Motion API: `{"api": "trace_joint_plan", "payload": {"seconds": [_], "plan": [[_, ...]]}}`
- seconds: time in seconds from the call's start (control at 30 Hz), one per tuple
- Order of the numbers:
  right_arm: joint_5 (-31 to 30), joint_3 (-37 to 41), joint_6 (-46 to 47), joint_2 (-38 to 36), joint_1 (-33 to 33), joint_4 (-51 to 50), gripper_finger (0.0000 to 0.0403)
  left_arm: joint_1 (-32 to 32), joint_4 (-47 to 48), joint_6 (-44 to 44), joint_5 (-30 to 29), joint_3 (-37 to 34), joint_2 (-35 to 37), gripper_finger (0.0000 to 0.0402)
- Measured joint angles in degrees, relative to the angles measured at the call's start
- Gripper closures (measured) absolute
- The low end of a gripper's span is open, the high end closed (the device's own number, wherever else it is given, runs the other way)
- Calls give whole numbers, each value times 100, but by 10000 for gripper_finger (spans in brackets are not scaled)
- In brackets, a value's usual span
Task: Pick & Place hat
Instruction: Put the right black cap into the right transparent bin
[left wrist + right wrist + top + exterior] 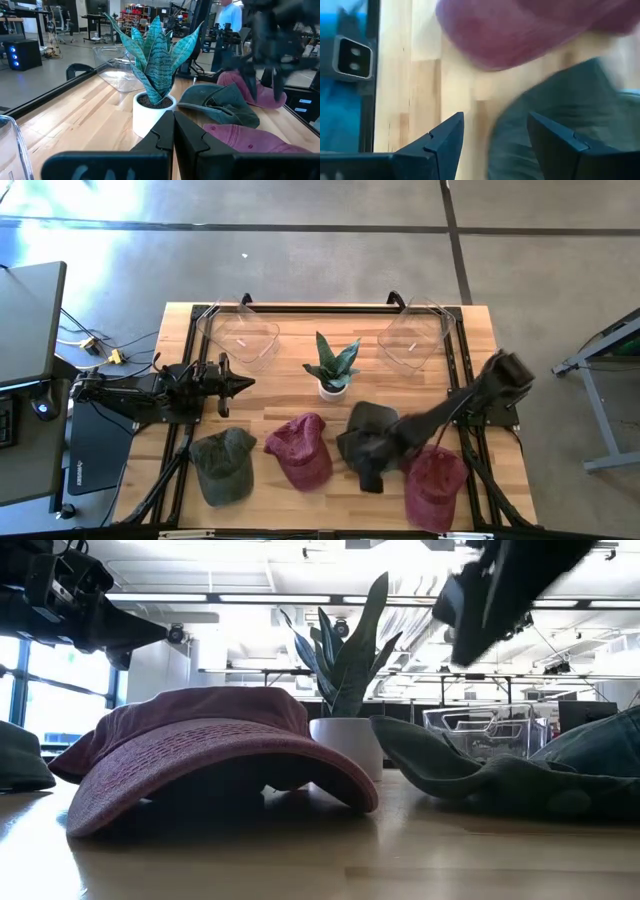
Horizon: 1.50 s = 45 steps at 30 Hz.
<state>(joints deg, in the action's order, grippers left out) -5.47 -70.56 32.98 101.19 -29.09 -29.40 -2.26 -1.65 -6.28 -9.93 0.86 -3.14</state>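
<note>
Potted plant [331, 370] stands between 2 clear bins [243, 337].

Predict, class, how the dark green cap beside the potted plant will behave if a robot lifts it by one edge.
The dark green cap lies crumpled and folded flat, so it would probably sag and droop. Its fabric looks thin, so likely light. The brim holds a curve, probably staying stiffer.

table [300, 340]: pale wood planks, smooth, with a slight sheen;
red cap [200, 755]: woven cloth, matt, visibly textured;
dark green cap [220, 102]: soft matt cloth;
bins [240, 335]: clear glossy plastic;
plant pot [150, 117]: white, smooth, matt
</note>
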Motion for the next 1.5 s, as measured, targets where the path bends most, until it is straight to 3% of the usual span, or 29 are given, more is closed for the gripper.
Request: {"api": "trace_joint_plan", "payload": {"seconds": [0.23, 0.33, 0.57, 0.7, 0.8, 1.0, 1.13, 1.27, 1.37, 1.43, 1.5], "plan": [[-116, -1192, 554, 1206, -161, -1347, 189, 0, -2, 0, 0, 0, 0, 401], [-462, -1646, 587, 1524, -150, -1761, 189, 0, 0, 0, 11, 0, 0, 401], [-834, -1832, 751, 2153, -73, -1963, 176, 0, 0, 0, 15, 0, -1, 401], [-506, -1868, 1234, 2320, 144, -2141, 173, 0, 1, -1, 16, 0, 0, 401], [-360, -1869, 1135, 2331, 215, -2150, 217, 0, 2, -2, 17, 0, -1, 401], [-471, -1821, 536, 2142, 257, -2415, 384, 0, 0, 0, 22, 0, 1, 401], [-496, -1727, 163, 1618, 297, -2587, 379, 0, 0, 0, 32, 0, -1, 401], [-118, -762, -573, 634, 321, -1291, 396, 0, 0, 0, 30, 0, -1, 401], [974, 670, -765, -216, 443, 1093, 387, 0, 0, 0, 30, 0, 0, 401], [1622, 1662, -382, -652, 584, 2930, 385, 0, 0, 0, 30, 0, -1, 401], [1888, 2562, 233, -842, 727, 4403, 390, 0, 0, 0, 30, 0, -1, 401]]}}
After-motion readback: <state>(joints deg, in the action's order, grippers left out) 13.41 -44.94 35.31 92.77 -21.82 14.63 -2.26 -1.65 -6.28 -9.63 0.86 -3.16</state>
